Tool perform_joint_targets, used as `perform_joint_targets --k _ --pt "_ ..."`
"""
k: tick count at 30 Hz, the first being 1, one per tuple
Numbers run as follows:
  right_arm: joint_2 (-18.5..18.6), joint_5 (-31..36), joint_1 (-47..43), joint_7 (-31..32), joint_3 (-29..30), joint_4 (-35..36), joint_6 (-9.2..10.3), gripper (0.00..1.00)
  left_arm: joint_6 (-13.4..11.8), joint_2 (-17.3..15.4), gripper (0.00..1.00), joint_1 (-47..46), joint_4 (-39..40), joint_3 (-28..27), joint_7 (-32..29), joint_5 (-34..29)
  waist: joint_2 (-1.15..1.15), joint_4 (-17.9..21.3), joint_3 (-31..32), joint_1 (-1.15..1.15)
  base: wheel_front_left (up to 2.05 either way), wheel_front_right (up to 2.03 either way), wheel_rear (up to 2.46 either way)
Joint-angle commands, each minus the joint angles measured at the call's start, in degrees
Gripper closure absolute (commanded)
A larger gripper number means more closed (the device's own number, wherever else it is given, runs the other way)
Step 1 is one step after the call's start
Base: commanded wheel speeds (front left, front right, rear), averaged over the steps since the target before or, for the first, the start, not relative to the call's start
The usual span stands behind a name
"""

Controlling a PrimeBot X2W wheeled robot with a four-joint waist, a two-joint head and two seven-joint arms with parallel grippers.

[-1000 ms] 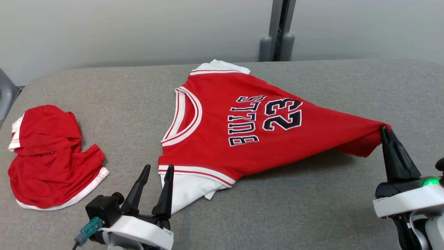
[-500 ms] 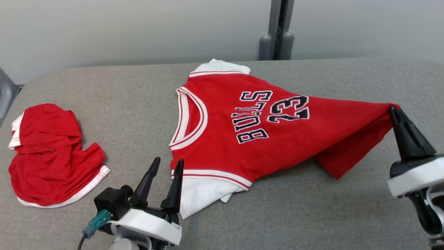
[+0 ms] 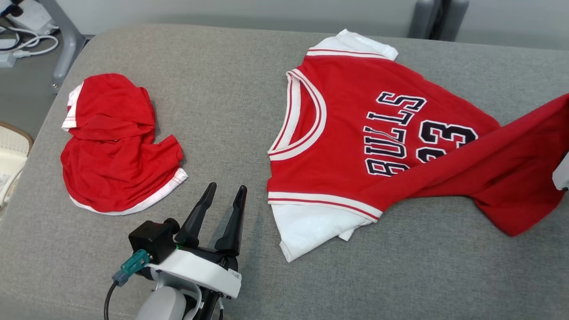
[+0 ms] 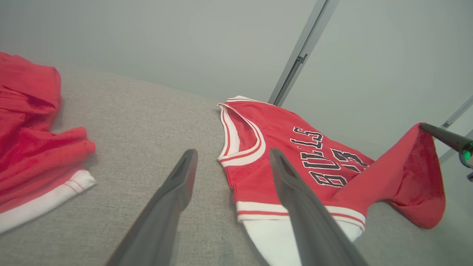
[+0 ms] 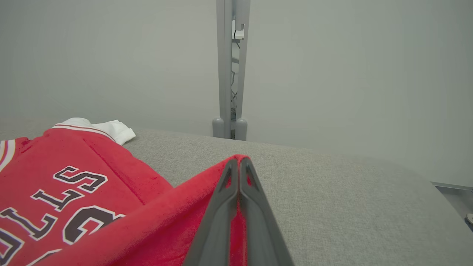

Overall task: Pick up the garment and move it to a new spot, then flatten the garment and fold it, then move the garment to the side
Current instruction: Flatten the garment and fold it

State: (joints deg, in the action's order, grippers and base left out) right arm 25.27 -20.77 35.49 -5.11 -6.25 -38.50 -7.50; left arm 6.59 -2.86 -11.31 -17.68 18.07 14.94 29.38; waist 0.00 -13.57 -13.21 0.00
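The garment, a red jersey [image 3: 355, 133] with white sleeves and "BULLS 23" lettering, lies on the grey padded table [image 3: 222, 89]. Its hem corner is lifted off the surface toward the right edge of the head view. My right gripper [image 5: 238, 160] is shut on that red hem corner, and its dark fingers [image 4: 443, 137] show at the far right of the left wrist view. My left gripper [image 3: 226, 186] stands open just left of the jersey's near white sleeve [image 3: 306, 226], holding nothing. In the left wrist view the left gripper [image 4: 232, 151] points at the jersey [image 4: 295, 155] neckline.
A second red garment [image 3: 118, 146] with white trim lies crumpled at the table's left, also visible as a red garment [image 4: 33, 136] in the left wrist view. A pale basket [image 3: 11, 151] sits beyond the left edge. A grey post [image 5: 229, 74] rises behind the table.
The head camera has shifted, so the whole picture has slid. My right gripper has moved the hem corner down and sideways, past the head view's right edge. The left gripper stays open.
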Motion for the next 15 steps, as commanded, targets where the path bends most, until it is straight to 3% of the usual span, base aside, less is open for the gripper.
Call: perform_joint_targets --k 1,4,8,15 --pt "0.01 1.05 1.26 -0.74 0.26 -3.80 0.02 0.00 0.35 -0.13 0.00 -1.37 0.02 0.06 0.27 0.42 0.00 -1.95 -2.02 0.00 0.00 0.00 0.00" --pt "-0.65 4.32 3.32 -0.07 -1.44 -11.84 0.02 0.00 0.38 -0.11 0.00 -1.45 0.02 0.39 0.23 0.80 0.00 -2.27 -2.38 0.00 0.00 0.00 0.00" --pt "-2.67 3.94 5.03 0.03 -1.99 -18.23 0.02 0.00 0.02 -0.09 0.00 -1.83 0.21 0.20 0.23 1.20 0.00 -1.21 -2.11 0.00 0.00 0.00 0.00" --pt "-4.24 -0.03 3.56 -5.86 -2.13 -18.41 0.02 0.00 -0.07 -0.13 0.00 -0.80 0.10 -0.49 0.23 0.72 0.00 2.98 0.39 0.00 0.00 0.00 0.00"
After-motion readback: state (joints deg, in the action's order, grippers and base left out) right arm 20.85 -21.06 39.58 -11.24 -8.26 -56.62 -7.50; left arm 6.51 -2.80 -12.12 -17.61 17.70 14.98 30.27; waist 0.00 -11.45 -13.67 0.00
